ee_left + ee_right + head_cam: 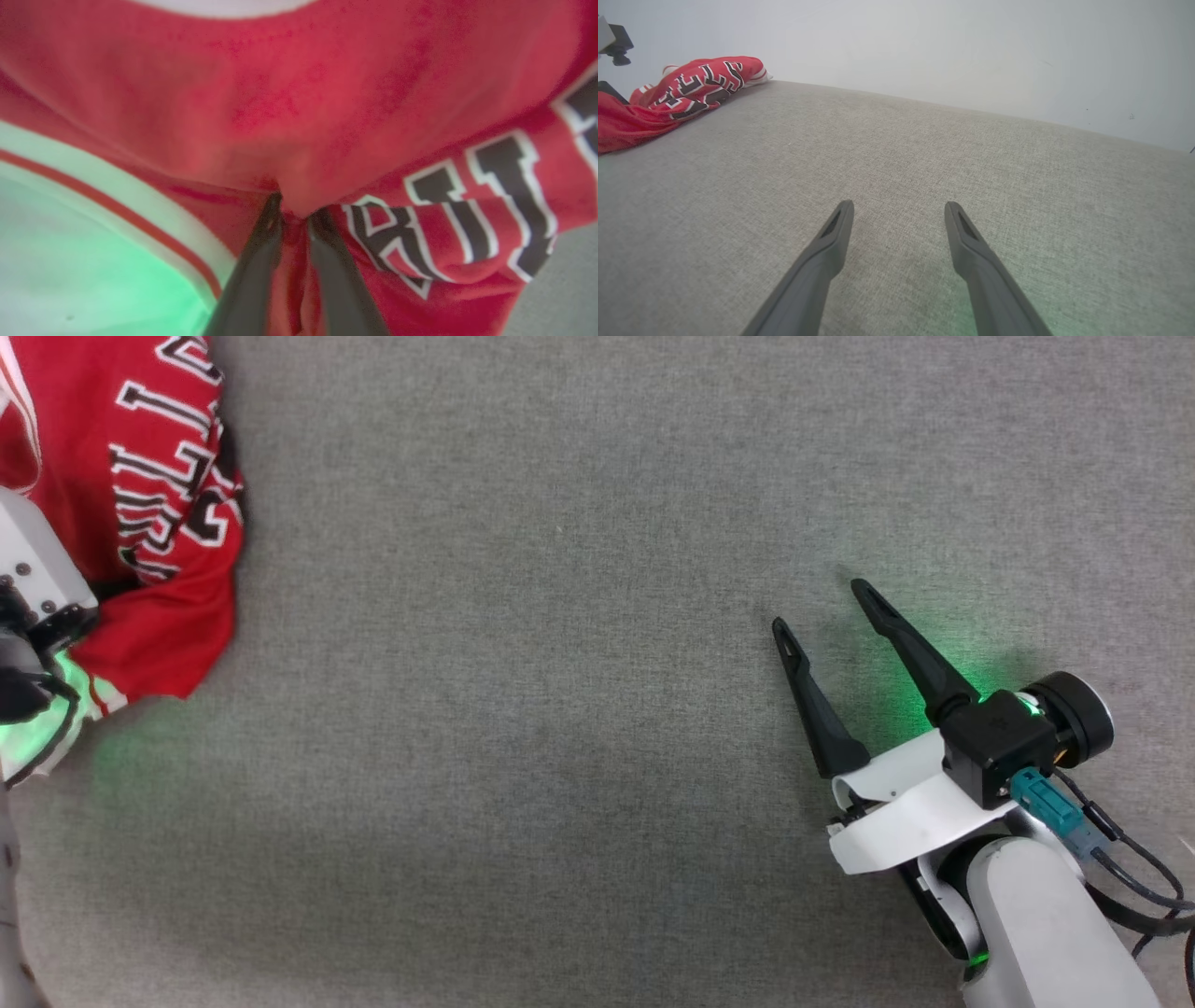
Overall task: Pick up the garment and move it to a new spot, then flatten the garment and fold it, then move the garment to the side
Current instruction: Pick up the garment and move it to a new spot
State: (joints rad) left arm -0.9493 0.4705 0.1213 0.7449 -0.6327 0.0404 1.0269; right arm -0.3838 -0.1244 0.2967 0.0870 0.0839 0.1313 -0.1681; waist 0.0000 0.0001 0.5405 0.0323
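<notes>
The garment (159, 523), a red shirt with black, white-edged letters, lies bunched at the far left edge of the grey cloth-covered counter (560, 709) in the head view, running out of the picture at the top and left. Its lower hem and a bit of red-and-white striped trim (98, 695) sit just beside the pale wrist of the left arm (37, 588), which overlaps the cloth there and casts a green glow on it.

In the left wrist view the left pincer (296, 210) has its two dark fingers (252, 280) drawn close together with a fold of the red garment (299, 93) caught between them, so it is clamped on the cloth. The fabric bulges up right over the tips. The letters "BU" (467, 219) lie to the right of the fingers, and a white band with a red stripe (117, 200) lies to their left.

The right pincer (820, 607) is at the lower right of the head view, well apart from the garment, with bare counter between them. Its fingers stand wide apart and hold nothing. In the right wrist view the right pincer (900, 205) points across the counter (924, 154), low over it, and the garment (668, 100) is a crumpled heap at the far left, near the counter's back edge below a pale wall (924, 46).
</notes>
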